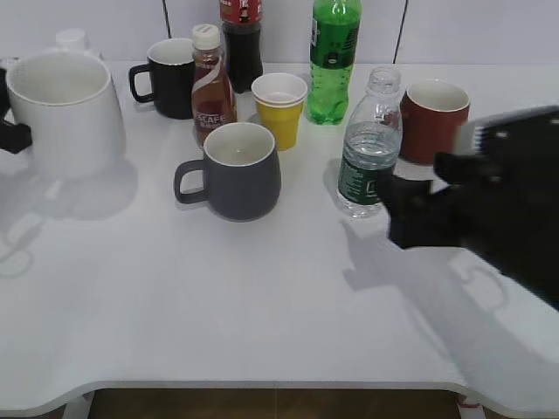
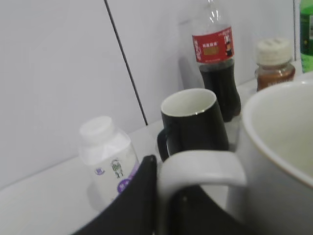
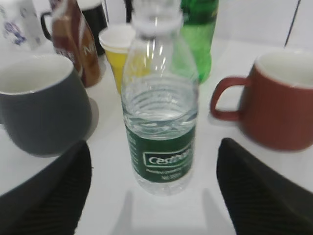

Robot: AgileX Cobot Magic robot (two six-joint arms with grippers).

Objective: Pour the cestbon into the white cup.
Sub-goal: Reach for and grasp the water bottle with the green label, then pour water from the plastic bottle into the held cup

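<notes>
The cestbon [image 1: 370, 148] is a clear ribbed bottle with a dark green label and no cap. It stands upright right of centre, about half full, and fills the middle of the right wrist view [image 3: 160, 122]. My right gripper [image 1: 402, 209] is open just in front of it, with its fingers [image 3: 153, 147] spread wide on either side and not touching. The white cup [image 1: 65, 113] is at the far left. My left gripper [image 1: 7, 113] is shut on its handle, which shows clamped between the fingers in the left wrist view [image 2: 164, 205], beside the cup's rim [image 2: 274, 147].
A grey mug [image 1: 240, 170] stands mid-table. Behind it are a black mug [image 1: 170, 77], a brown coffee bottle [image 1: 211, 87], a yellow paper cup [image 1: 279, 105], a cola bottle [image 1: 242, 44] and a green soda bottle [image 1: 334, 61]. A red-brown mug [image 1: 434, 118] is right of the cestbon. A small white bottle [image 2: 107, 156] is behind the white cup.
</notes>
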